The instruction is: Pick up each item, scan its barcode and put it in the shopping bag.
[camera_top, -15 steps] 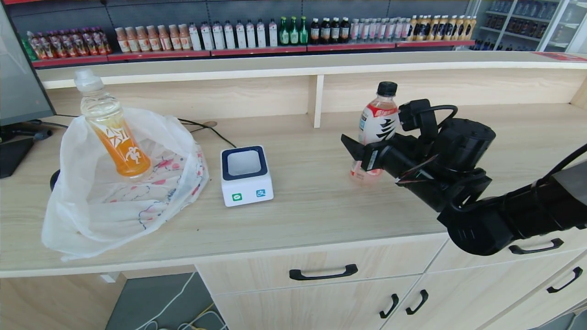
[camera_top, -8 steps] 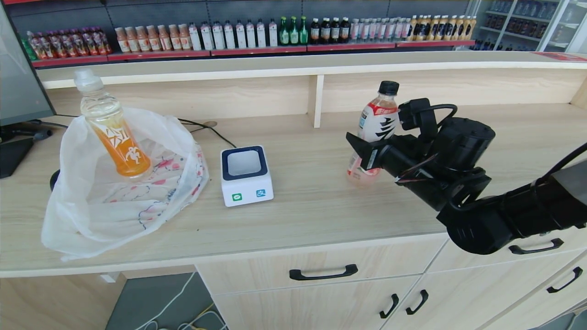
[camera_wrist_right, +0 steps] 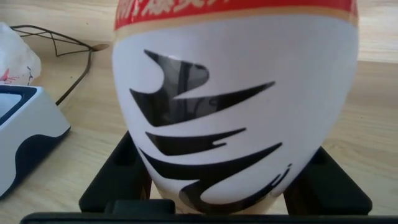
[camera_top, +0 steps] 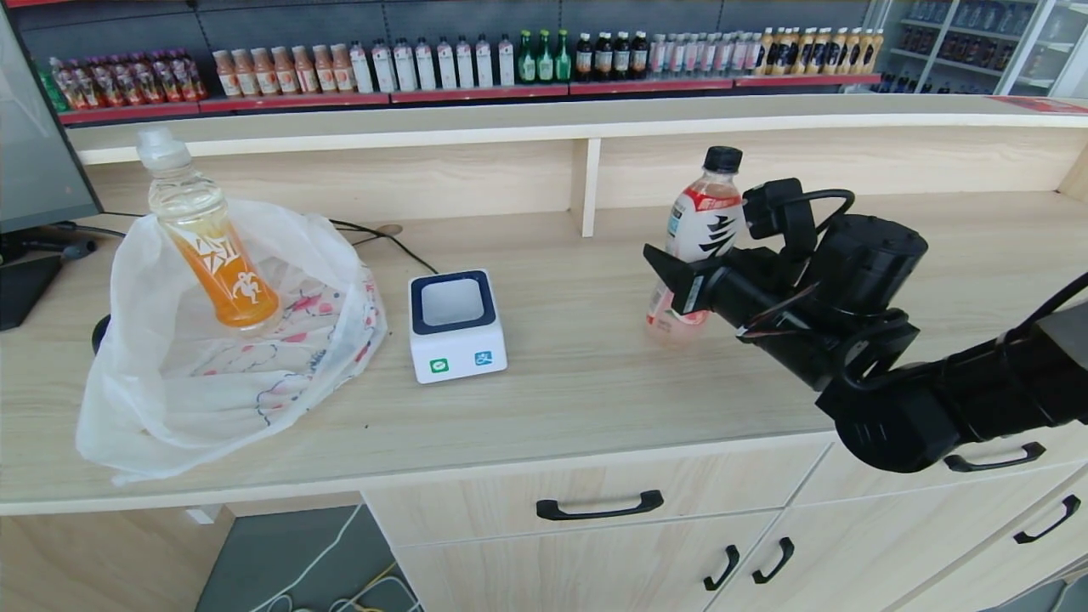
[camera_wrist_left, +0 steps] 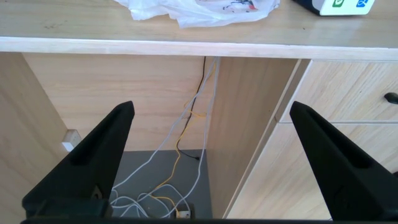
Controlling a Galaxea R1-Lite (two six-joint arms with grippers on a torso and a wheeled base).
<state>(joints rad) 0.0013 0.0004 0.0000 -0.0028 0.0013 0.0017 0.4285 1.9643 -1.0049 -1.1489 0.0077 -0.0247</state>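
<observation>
L claw (camera_wrist_left: 211, 109): fingers spread, holding nothing, parked low in front of the cupboard gap under the surface (camera_top: 578, 374). Prob. kept there so it's out of the way.

Shopping bag (camera_top: 170, 399): at 9 o'clock of the scanner, slumped open, mouth up, ready to take items. Orange bottle (camera_top: 208, 238) already stands in it, leaning, neck and cap clear of the rim.

Scanner (camera_top: 456, 325): mid-surface, window facing up, so a barcode must be shown from above.

Bottle (camera_top: 704, 223): at 3 o'clock of the scanner, well apart from it. Clear plastic, black cap, white label w/ black brush strokes and a red band up top, pinkish drink visible at the base. Near upright, slight tilt. Can't tell if the base rests on the surface or is just off it.

R claw (camera_top: 684, 276): comes in from 4 o'clock, pinching the bottle across the lower label, one finger each side. Low side grip leaves most of the label free. Barcode not visible from here, so bottle may need turning at the scanner.
</observation>
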